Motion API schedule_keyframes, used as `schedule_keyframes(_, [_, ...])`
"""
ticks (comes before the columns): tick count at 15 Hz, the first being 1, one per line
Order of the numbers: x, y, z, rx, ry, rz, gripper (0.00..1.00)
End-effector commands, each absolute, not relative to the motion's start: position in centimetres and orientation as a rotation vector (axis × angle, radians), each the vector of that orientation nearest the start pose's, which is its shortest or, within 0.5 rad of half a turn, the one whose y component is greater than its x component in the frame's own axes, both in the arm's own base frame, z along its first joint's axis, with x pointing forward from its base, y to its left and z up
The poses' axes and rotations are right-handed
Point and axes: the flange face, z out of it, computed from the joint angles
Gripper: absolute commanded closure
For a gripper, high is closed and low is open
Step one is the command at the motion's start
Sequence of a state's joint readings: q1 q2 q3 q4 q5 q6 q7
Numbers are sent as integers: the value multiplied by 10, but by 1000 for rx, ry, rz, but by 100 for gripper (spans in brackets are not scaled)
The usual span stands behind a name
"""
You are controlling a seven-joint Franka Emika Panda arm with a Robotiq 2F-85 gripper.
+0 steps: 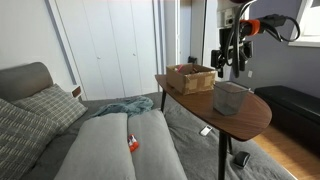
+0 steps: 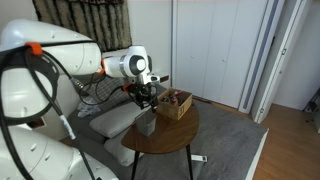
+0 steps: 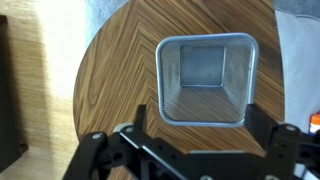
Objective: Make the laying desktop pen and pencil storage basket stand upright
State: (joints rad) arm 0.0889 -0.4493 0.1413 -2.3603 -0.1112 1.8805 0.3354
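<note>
The grey mesh pen and pencil storage basket [image 1: 231, 97] stands upright on the round wooden table [image 1: 256, 116], open mouth up. In the wrist view I look straight down into the basket [image 3: 205, 80] and see its bottom. My gripper [image 1: 234, 68] hangs just above the basket, apart from it, open and empty. Its two fingers [image 3: 197, 128] show at the bottom of the wrist view, spread wider than the basket's near rim. In an exterior view the gripper [image 2: 145, 100] is above the basket [image 2: 147, 122], which is partly hidden.
A low light-brown cardboard box [image 1: 190, 78] sits at the far end of the table, also seen in an exterior view [image 2: 175, 104]. A grey sofa with cushions [image 1: 100, 145] and a small orange item [image 1: 132, 145] lie beside the table. A dark bench [image 1: 296, 105] stands behind.
</note>
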Motion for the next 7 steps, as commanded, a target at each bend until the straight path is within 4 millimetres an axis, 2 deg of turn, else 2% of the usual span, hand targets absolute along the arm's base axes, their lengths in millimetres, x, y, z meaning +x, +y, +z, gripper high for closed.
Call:
schedule_keyframes(1, [375,88,540,-3266,127,-138,0])
schedule_keyframes(4, [358,85,570,-3246,166,-202,0])
schedule_keyframes(5, [372,87,553,-3278,154,-181,0])
schedule_keyframes(7, [362,86,566,-3272,162,-216,0])
